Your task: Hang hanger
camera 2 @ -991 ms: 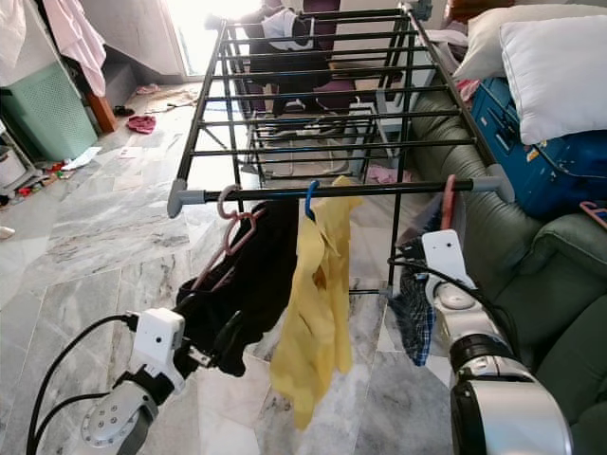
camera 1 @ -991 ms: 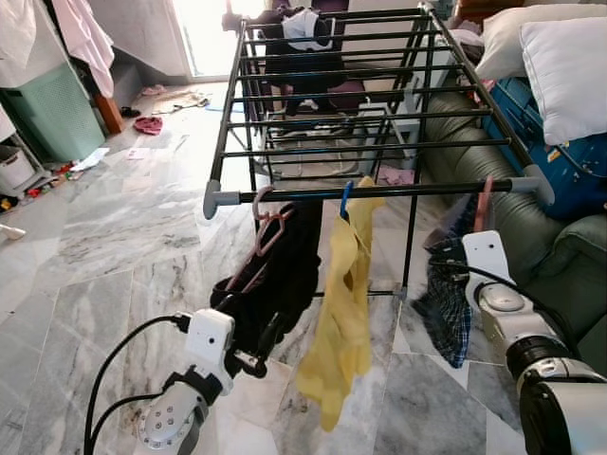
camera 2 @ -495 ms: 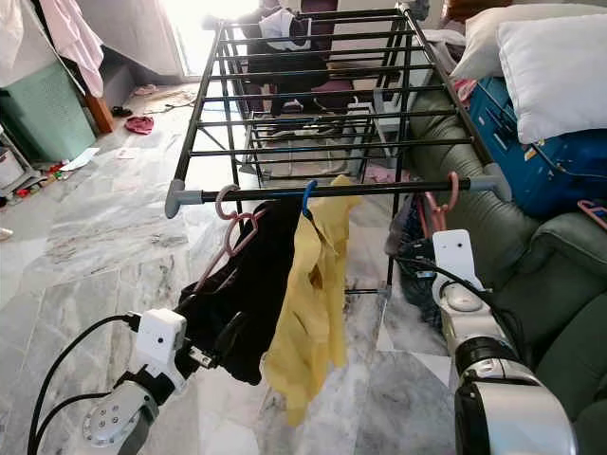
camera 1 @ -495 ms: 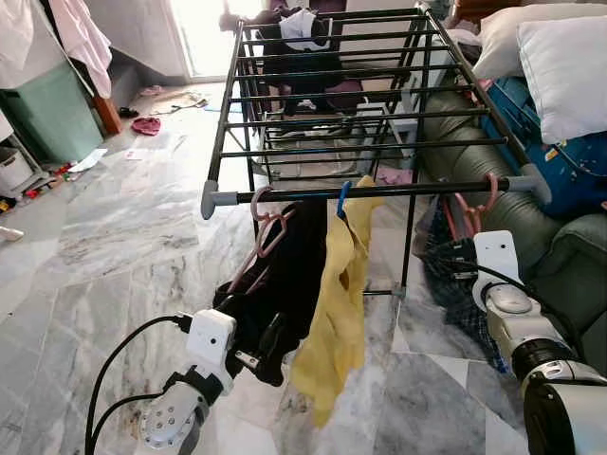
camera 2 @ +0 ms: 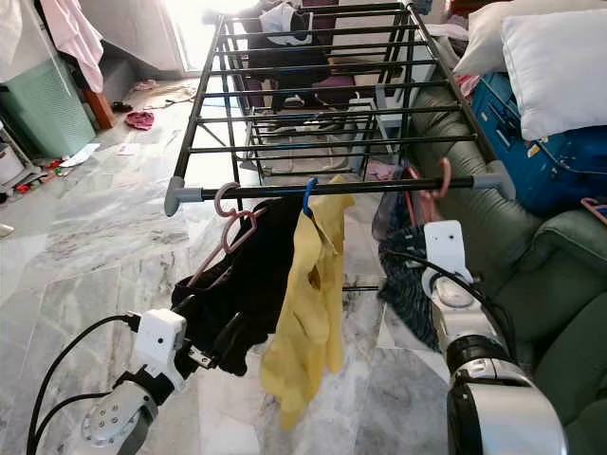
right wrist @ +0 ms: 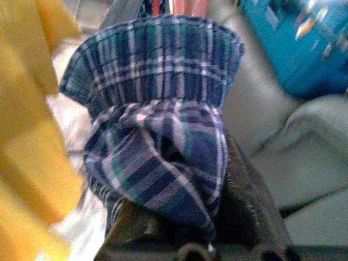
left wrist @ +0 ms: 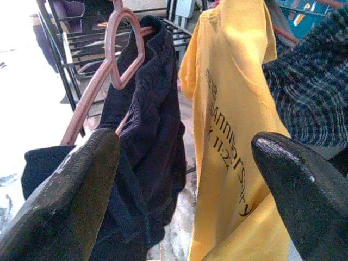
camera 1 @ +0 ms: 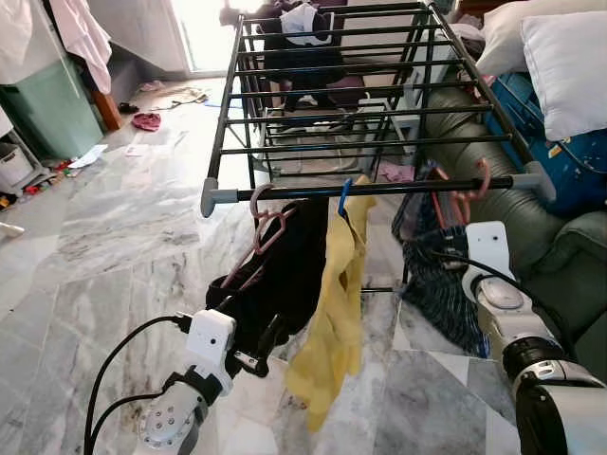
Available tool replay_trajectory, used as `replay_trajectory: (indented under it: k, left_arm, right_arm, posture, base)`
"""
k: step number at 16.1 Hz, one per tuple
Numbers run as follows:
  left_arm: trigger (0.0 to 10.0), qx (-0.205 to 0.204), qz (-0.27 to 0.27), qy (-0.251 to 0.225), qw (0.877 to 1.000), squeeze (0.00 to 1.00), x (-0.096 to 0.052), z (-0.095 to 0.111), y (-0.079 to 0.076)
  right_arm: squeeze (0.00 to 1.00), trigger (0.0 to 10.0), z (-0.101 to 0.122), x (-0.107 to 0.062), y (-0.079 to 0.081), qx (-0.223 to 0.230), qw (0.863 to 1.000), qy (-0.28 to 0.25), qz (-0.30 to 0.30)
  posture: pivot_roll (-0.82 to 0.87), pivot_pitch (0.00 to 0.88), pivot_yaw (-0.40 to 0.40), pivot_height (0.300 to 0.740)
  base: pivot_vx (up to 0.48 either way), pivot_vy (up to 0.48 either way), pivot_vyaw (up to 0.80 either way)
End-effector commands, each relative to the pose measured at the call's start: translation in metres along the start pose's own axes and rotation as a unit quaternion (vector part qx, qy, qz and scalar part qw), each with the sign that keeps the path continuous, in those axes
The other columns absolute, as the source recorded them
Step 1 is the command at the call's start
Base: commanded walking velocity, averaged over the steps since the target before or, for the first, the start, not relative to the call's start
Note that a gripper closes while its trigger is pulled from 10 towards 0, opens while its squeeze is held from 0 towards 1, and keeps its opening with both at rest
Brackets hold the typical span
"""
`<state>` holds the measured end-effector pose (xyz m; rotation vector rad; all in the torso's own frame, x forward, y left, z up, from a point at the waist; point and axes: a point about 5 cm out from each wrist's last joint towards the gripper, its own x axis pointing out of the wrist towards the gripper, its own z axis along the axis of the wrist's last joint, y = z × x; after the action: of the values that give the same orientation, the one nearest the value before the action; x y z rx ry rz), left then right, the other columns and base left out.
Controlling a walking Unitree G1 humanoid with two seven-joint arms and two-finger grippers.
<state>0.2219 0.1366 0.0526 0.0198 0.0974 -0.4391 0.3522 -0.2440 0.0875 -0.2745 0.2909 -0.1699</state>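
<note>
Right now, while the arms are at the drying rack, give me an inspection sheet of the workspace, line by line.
Surface: grey marble floor.
Job's things: plaid shirt on a red hanger, its hook over the front rail of the black drying rack.
Other hung items: black garment on a pink hanger; yellow shirt on a blue hook.
Clutter: clothes and scraps on the floor at far left.
Grippers: right gripper pinches the plaid cloth; left gripper open, facing the black and yellow garments.
Cables: black cables along the left arm.
Surroundings: green sofa, white pillow, blue bag, green bin.
</note>
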Motion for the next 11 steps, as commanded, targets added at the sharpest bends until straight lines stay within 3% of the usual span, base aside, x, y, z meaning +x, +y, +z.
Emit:
replay_trajectory:
  k: [1, 5, 7, 11]
  left_arm:
    - [10.0, 0.011, 0.008, 0.001, 1.000, 0.00, 0.000, 0.000, 0.004]
    - [10.0, 0.018, 0.026, -0.004, 0.999, 0.00, 0.002, 0.001, 0.006]
    - [10.0, 0.023, 0.036, -0.005, 0.999, 0.00, 0.003, 0.002, 0.008]
    - [10.0, 0.027, 0.038, -0.004, 0.999, 0.00, 0.008, 0.000, 0.012]
  right_arm:
    - [0.00, 0.0, 0.019, 0.001, 0.001, -0.004, 0.998, -0.057, 0.004]
    - [0.00, 0.0, 0.019, -0.008, 0.000, -0.012, 0.995, -0.104, 0.002]
    - [0.00, 0.0, 0.004, -0.024, 0.001, -0.024, 0.992, -0.122, 0.008]
    - [0.00, 0.0, -0.024, -0.050, 0.004, -0.031, 0.994, -0.108, 0.015]
  posture:
    - [-0.08, 0.000, 0.045, 0.740]
    - [-0.09, 0.000, 0.044, 0.740]
    - [-0.10, 0.000, 0.046, 0.740]
    - [-0.12, 0.000, 0.055, 0.740]
  base:
    - [0.000, 0.000, 0.00]
    - [0.000, 0.000, 0.00]
    - [0.000, 0.000, 0.00]
    - [0.000, 0.000, 0.00]
